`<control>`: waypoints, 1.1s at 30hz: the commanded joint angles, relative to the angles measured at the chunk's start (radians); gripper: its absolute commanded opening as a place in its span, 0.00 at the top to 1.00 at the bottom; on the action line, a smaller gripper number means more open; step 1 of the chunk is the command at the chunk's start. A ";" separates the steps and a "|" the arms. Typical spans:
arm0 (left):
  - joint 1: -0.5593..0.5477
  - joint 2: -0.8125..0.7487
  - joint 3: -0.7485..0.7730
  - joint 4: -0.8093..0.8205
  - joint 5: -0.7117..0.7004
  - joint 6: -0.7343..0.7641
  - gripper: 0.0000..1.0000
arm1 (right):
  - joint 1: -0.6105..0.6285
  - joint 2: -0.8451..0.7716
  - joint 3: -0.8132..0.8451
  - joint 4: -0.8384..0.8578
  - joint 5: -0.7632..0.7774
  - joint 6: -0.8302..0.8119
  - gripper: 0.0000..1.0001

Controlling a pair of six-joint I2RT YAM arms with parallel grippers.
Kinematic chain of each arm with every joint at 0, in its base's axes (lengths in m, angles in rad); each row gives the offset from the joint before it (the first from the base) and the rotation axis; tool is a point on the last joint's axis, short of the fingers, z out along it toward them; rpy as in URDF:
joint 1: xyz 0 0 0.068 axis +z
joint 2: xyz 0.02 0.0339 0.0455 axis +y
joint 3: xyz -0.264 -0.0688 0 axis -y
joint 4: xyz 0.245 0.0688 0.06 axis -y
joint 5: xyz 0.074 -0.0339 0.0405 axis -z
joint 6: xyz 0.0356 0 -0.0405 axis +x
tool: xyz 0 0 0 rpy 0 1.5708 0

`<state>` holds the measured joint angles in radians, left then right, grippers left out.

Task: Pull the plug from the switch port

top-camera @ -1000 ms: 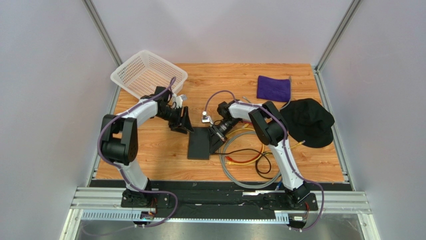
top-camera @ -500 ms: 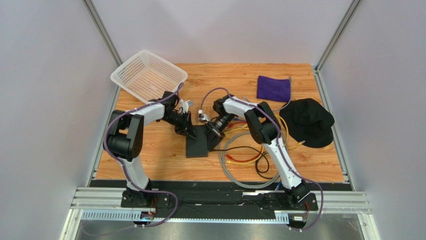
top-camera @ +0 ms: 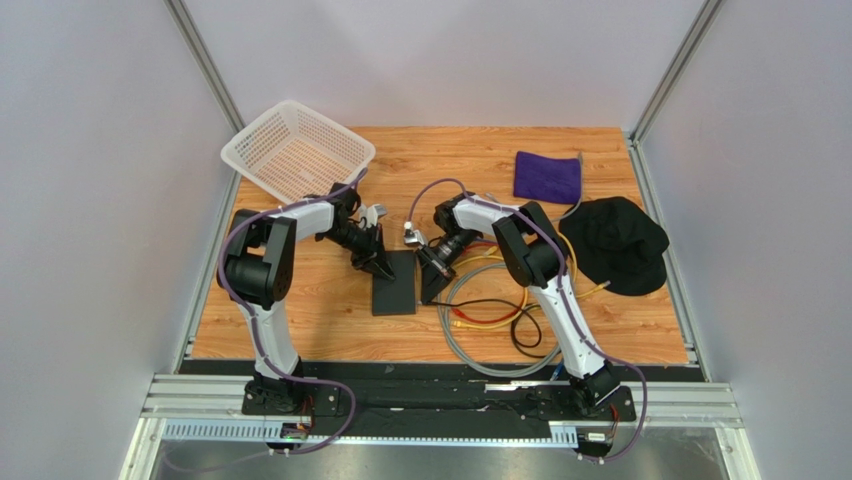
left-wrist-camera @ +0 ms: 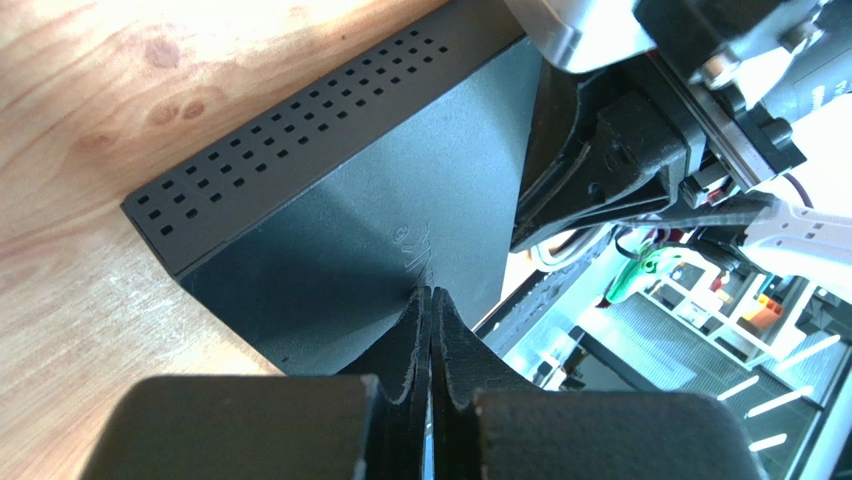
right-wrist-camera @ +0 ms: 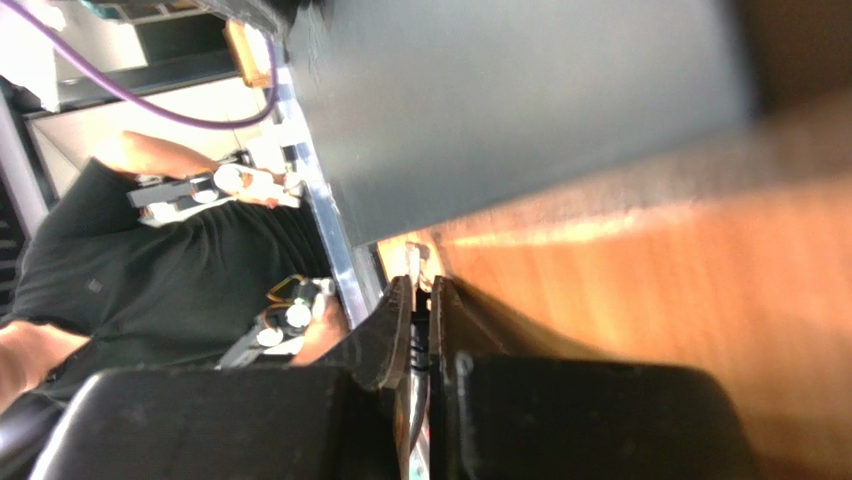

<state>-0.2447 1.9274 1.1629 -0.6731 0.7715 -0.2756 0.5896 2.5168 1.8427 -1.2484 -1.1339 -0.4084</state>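
The left gripper [top-camera: 382, 270] has its jaws pressed flat together, gripping nothing. Its tips rest on the top face of the switch [top-camera: 394, 286], which lies under them and to their right. The right gripper [top-camera: 430, 288] sits at the switch's other long edge with its jaws all but closed. What they pinch, if anything, cannot be told. Coiled cables [top-camera: 495, 318] lie just right of those jaws.

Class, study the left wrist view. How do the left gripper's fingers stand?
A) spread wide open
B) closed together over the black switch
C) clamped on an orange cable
B: on the left gripper the two tips meet with no gap, above the top face of the switch.
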 commanded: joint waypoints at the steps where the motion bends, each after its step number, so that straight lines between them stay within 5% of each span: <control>1: 0.002 0.067 -0.005 0.038 -0.176 0.044 1.00 | -0.025 0.011 -0.062 -0.020 0.116 -0.185 1.00; 6: 0.002 0.074 0.007 0.035 -0.173 0.058 1.00 | -0.045 0.013 -0.042 -0.082 0.065 -0.208 1.00; 13: 0.002 0.032 0.017 0.024 -0.172 0.090 1.00 | -0.062 -0.194 -0.094 0.089 0.180 -0.103 1.00; 25: 0.016 -0.126 0.018 0.004 -0.228 0.157 1.00 | -0.287 -0.424 -0.001 0.236 0.516 -0.006 1.00; 33: 0.024 -0.229 0.179 -0.077 -0.357 0.274 1.00 | -0.324 -0.594 0.049 0.413 0.851 0.124 0.96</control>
<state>-0.2276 1.7851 1.2350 -0.7189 0.5064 -0.0917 0.2497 2.0541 1.8412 -1.0000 -0.4957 -0.3836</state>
